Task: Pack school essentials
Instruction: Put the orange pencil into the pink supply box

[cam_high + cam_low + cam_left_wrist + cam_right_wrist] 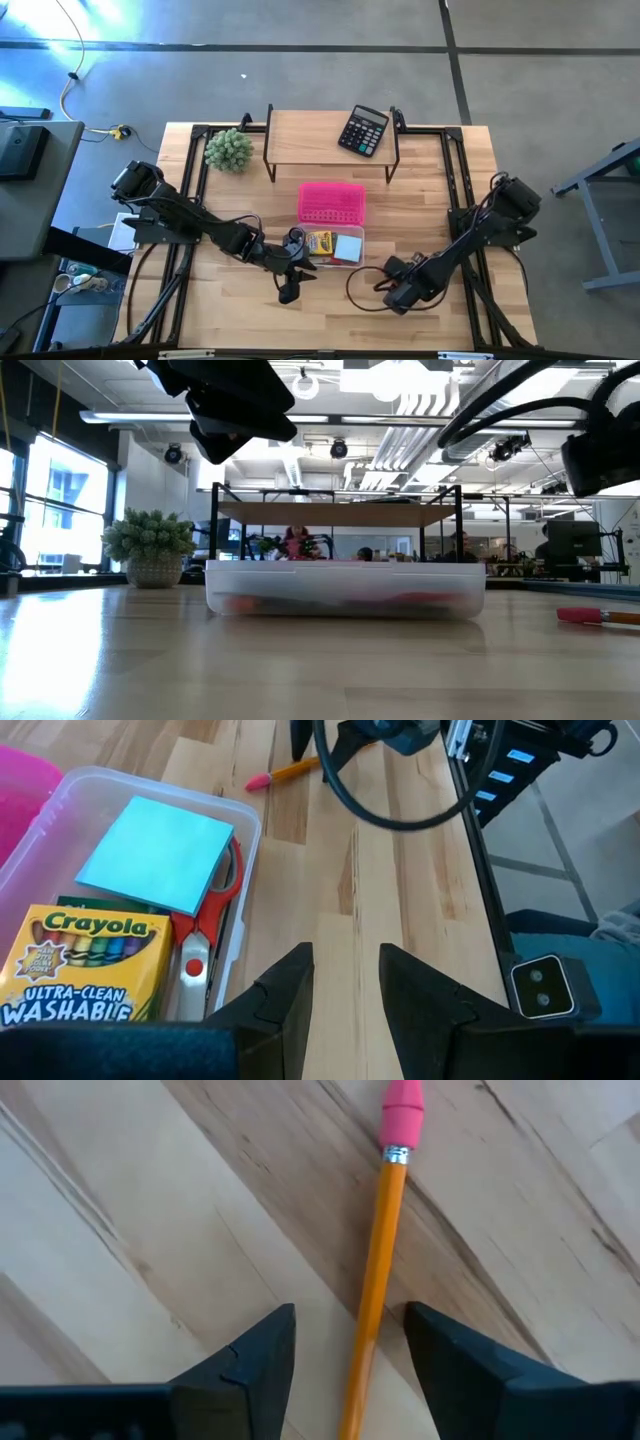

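Observation:
A clear plastic box (352, 258) stands mid-table. It holds the yellow-green crayon box (80, 965), the light-blue notepad (160, 855) and the red-handled scissors (205, 920). The orange pencil (375, 1280) with its pink eraser (402, 1105) lies flat on the table to the right of the box. My right gripper (350, 1320) points down over it, open, one finger on each side of the shaft without touching it. My left gripper (345, 965) hovers open near the box's front left corner, with nothing between its fingers.
The open pink lid (332, 202) lies just behind the clear box. A black calculator (363, 130) sits on the raised wooden shelf (300, 130) at the back, and a fuzzy green plant (229, 150) stands at the back left. Bare wood lies along the near edge.

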